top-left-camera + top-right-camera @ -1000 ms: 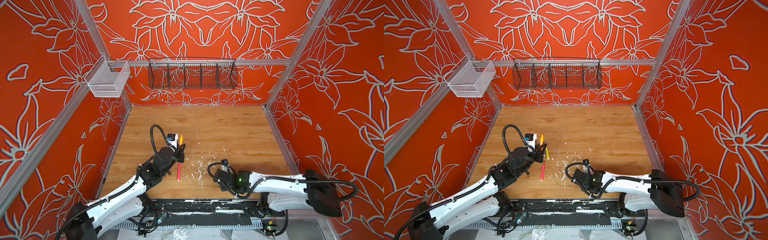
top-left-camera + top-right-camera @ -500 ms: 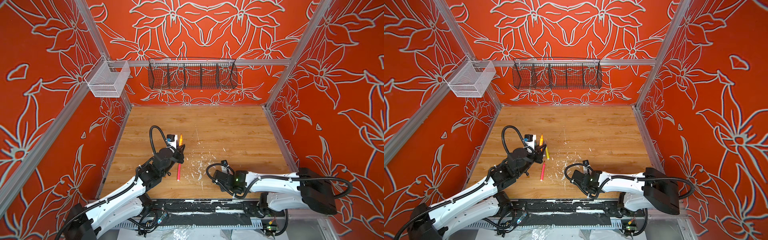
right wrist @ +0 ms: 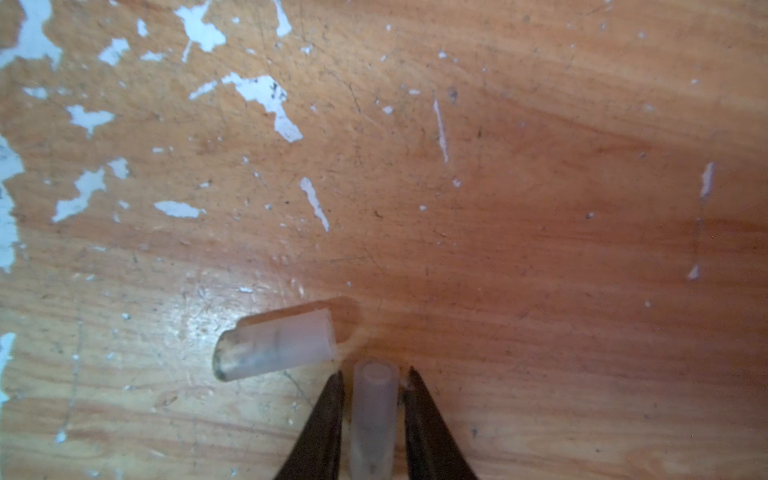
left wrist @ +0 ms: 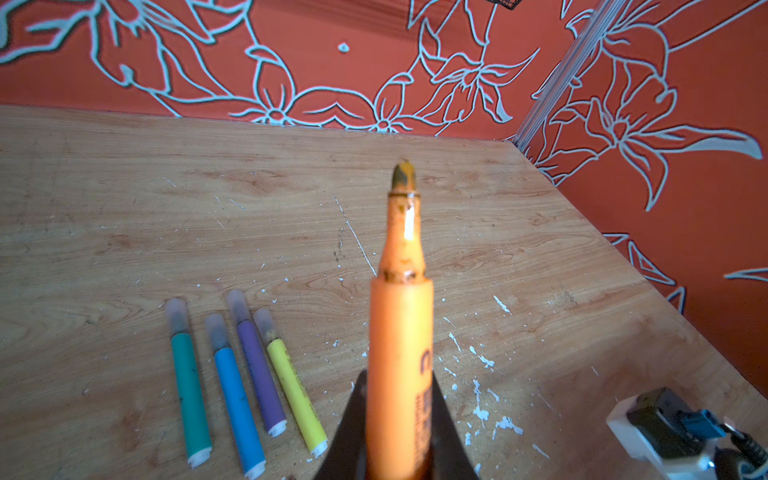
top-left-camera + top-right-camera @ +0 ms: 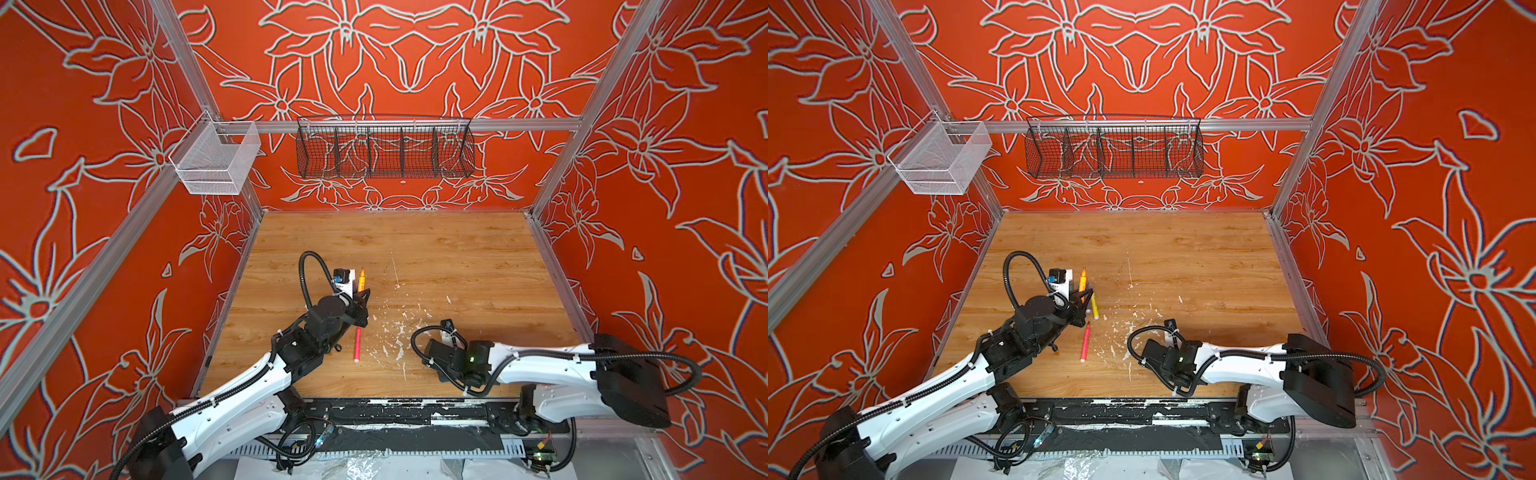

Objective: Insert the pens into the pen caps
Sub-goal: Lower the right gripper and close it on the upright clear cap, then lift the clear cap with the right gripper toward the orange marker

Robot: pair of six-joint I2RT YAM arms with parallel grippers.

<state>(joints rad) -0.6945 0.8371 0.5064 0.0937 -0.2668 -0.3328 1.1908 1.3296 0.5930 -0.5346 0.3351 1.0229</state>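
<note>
While four capped pens [image 4: 259,365] lie done, the left gripper [image 4: 397,376] clamps the bare orange pen [image 4: 399,324]; the pink pen [image 5: 357,345], at its six o'clock, lies uncapped. Farther toward three o'clock, the right gripper [image 3: 374,372] straddles one cap [image 3: 372,415], grip uncertain; another cap [image 3: 278,347] lies just beside.

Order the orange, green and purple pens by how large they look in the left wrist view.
1. orange pen: largest by far, but it sits in the left claw right at the camera, so its true size is unsure.
2. green pen and purple pen: nearly alike; I do not rank them.
</note>
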